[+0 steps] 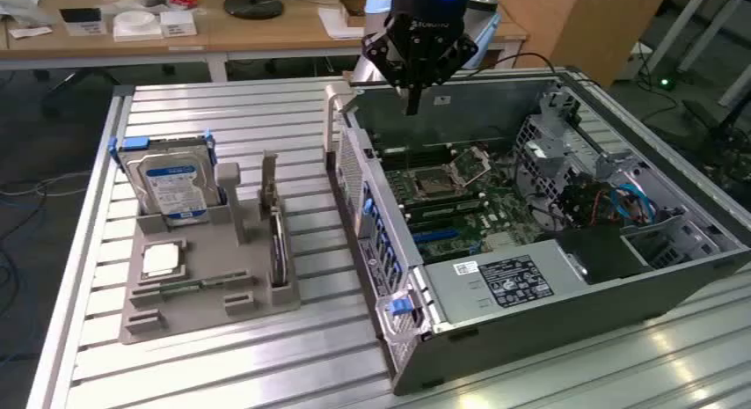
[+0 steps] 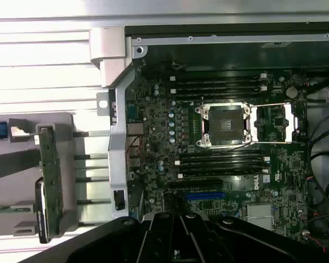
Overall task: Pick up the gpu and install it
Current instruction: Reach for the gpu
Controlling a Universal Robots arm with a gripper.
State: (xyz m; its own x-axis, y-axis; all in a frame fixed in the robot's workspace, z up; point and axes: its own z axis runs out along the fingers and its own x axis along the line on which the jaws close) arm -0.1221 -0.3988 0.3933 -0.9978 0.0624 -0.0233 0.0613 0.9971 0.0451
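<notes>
**Tool (image 1: 411, 103) over the open case, gpu (image 1: 278, 251) in its holder**

The tool hangs above the open computer case (image 1: 586, 319), its fingers drawn narrow together and gripping nothing. The motherboard (image 2: 225, 153) lies beneath it. The gpu stands on edge in the gray holder (image 1: 193, 312) on the counter (image 1: 235, 374), beside the case and well apart from the tool. A hard drive (image 1: 174, 185) stands upright in the same holder.

Lab, slotted metal bench (image 1: 235, 119), opened computer case (image 1: 564, 330)

The closed, empty gripper (image 1: 411, 103) hangs over the open case (image 1: 657, 290); the gpu (image 1: 278, 251) stands in the grey holder (image 1: 200, 296).
</notes>
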